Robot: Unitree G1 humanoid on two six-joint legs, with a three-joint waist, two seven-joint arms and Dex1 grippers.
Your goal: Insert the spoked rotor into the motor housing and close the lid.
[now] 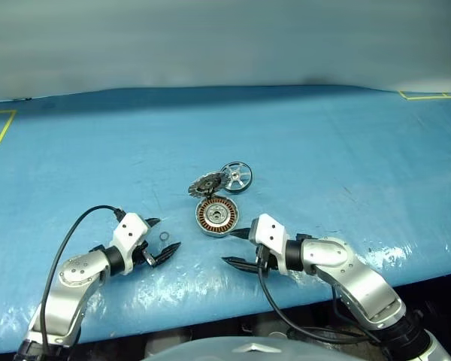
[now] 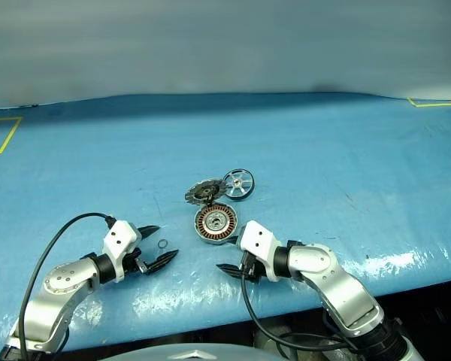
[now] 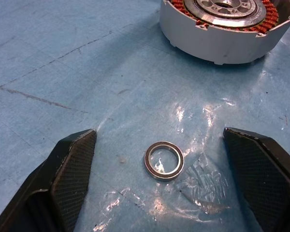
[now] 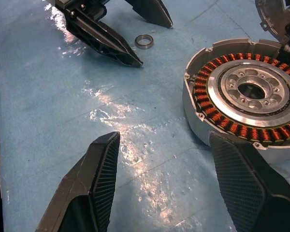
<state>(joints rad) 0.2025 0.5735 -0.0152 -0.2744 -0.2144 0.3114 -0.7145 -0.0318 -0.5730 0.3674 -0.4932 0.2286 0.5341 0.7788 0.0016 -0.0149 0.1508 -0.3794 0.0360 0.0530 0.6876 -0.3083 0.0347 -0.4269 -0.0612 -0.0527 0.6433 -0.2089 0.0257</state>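
surface: blue table cover (image 1: 346, 150), glossy wet-looking patches near front edge
motor housing: (image 1: 216, 216) flat on cover, open side up, copper windings ringing a silver centre, nothing inside
lid: (image 1: 207, 183) swung open, tilted up at far edge of housing, touching it there
spoked rotor: (image 1: 236, 177) just beside lid on its right, apart from housing, on the cover
small ring: (image 3: 164, 160) dark metal, flat on cover, left of housing, between the 2 left fingers
left gripper: (image 1: 161, 238) spread wide, empty, low over cover, 1 finger on each side of the ring, no contact visible
right gripper: (image 1: 240, 248) parted, empty, just in front of housing, pointing left; 1 fingertip (image 4: 246, 188) close to housing wall, contact unclear
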